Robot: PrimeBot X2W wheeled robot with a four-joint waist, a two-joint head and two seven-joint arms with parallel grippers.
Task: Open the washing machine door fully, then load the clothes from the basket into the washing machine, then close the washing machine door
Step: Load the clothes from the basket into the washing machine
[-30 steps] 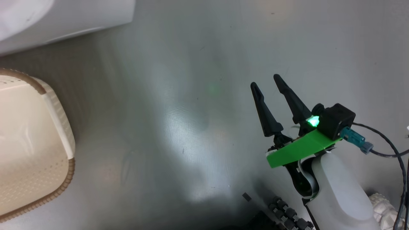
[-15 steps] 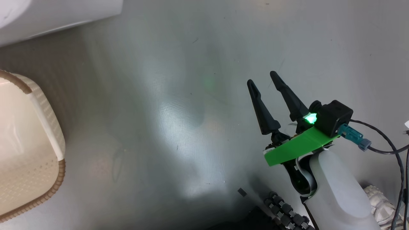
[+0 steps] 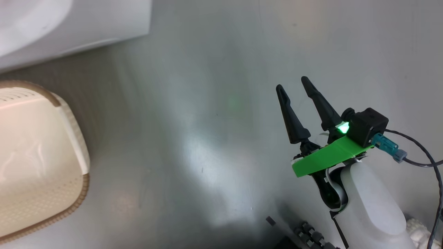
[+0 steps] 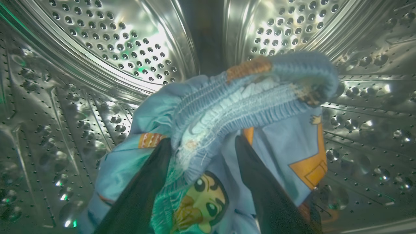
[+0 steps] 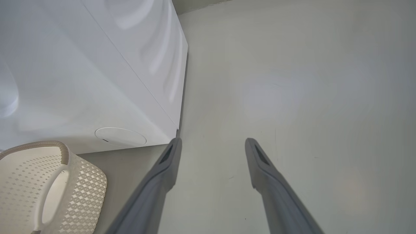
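Clothes (image 4: 227, 97): inside the washing machine's (image 3: 86, 20) steel drum (image 4: 113, 48); the blurred elastic waistband runs from 8 o'clock to 2 o'clock.
Left hand (image 4: 203, 143): spread wide, with fabric bunched between the fingers, possibly resting on them.
Right hand (image 3: 292, 83): wide, holding nothing, pointing to 11 o'clock over the floor (image 3: 207, 103).
Basket (image 3: 75, 138): at 9 o'clock in the head view.

My head view has soft white glare on the grey floor (image 3: 207, 166) and shadow at the bottom, while the drum (image 4: 113, 42) sparkles hard and the clothes (image 4: 276, 136) look slightly blurred
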